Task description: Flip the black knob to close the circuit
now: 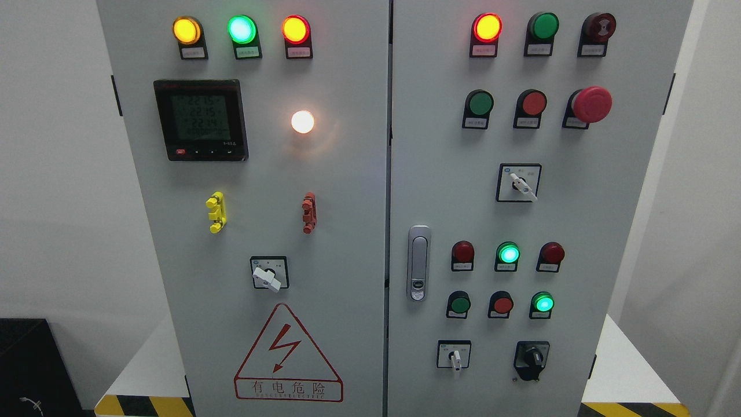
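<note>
Across the frame stands a grey cabinet (347, 191) against white walls. Lower right sits the black knob (531, 359), beside a white switch (455, 356). Neither hand shows, so their fingers cannot be told.

Black knob (531, 359) low on the grey cabinet's right door

Its black handle sits on a black square base and points up and slightly right; no robot hand shows to place it against.

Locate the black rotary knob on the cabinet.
In the head view, the black rotary knob sits at the lower right of the right grey door, beside a white-handled selector switch, below a lit green button.
</note>
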Controlling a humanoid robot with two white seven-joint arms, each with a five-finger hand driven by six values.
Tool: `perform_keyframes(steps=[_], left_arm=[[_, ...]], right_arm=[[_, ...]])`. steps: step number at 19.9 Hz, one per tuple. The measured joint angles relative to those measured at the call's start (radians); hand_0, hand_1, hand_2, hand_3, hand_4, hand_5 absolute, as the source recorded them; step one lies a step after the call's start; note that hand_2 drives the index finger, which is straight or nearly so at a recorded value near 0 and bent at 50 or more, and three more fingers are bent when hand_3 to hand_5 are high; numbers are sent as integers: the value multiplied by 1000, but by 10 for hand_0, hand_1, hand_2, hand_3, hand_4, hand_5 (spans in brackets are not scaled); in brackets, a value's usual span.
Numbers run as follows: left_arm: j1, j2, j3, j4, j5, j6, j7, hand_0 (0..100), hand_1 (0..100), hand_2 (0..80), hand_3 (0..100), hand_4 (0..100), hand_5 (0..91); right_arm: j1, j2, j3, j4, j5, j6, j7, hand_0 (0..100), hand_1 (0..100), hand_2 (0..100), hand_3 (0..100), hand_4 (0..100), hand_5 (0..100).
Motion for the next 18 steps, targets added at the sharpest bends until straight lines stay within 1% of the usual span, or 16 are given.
perform_keyframes(steps=[2, 3, 7, 8, 9, 11, 12, 13, 14, 15, 16, 17, 18], left_arm=[[0, 0, 0, 0, 0, 0, 0, 0, 0, 0, 0, 0, 0], [0, 0, 0, 0, 0, 0, 0, 0, 0, 0, 0, 0, 0], [0, 0, 0, 0, 0, 0, 0, 0, 0, 0, 0, 0, 0], [0, 0, 0, 0, 0, 0, 0, 0, 0, 0, 0, 0, 0], [0, 0, 0, 0, 0, 0, 0, 0, 0, 0, 0, 0, 0], [0, 0, 0, 0, 0, 0, 0, 0, 0, 0, 0, 0, 0], [0, 0, 0, 0, 0, 0, 0, 0, 0, 0, 0, 0, 0], [0, 0, 0, 0, 0, 0, 0, 0, 0, 0, 0, 0, 0], [0, 0, 0, 0, 0, 0, 0, 0, 0, 0, 0, 0, 0], [0, 0, 0, 0, 0, 0, 0, 0, 0, 0, 0, 0, 0], [0, 0, 0, 0, 0, 0, 0, 0, 0, 0, 0, 0, 0], [0, 0, 0, 0, 0, 0, 0, 0, 0, 0, 0, 0, 0], [0, 0, 0, 0, 0, 0, 0, 0, 0, 0, 0, 0, 0]], right_arm=[[2, -3, 0, -28, 3, -1, 5, 0, 102, 0, 0, 0, 0], [5, -5, 0, -46, 5, -2, 17, 0, 102, 0, 0, 0, 0], [31, -11, -5, -138, 8, -3, 44, 0, 105, 0, 0, 0, 0], [38, -12, -8, -165, 9, -5, 47, 0, 105, 7, 55, 0, 0], [43, -13, -11, -190, 12, -10, 49, 0, 106, 16, 65, 2, 0], [53, -15, -16, -241, 25, -32, 51, 0, 110, 119, 213, 154, 0], [56, -16, -19, -265, 37, -49, 52, 0, 112, 134, 235, 173, 0], [59, -17, -21, -289, 46, -66, 45, 0, 113, 173, 292, 221, 9], [62, -17, -22, -311, 55, -83, 32, 0, 112, 217, 351, 267, 55], [64, -18, -24, -332, 61, -100, 21, 0, 112, 231, 372, 282, 72], [66, -19, -26, -352, 66, -112, 13, 0, 109, 269, 428, 323, 124], [67, -19, -27, -373, 75, -123, 1, 0, 107, 294, 468, 350, 145], [69, -21, -28, -396, 86, -131, -7, 0, 103, 309, 489, 361, 160]])
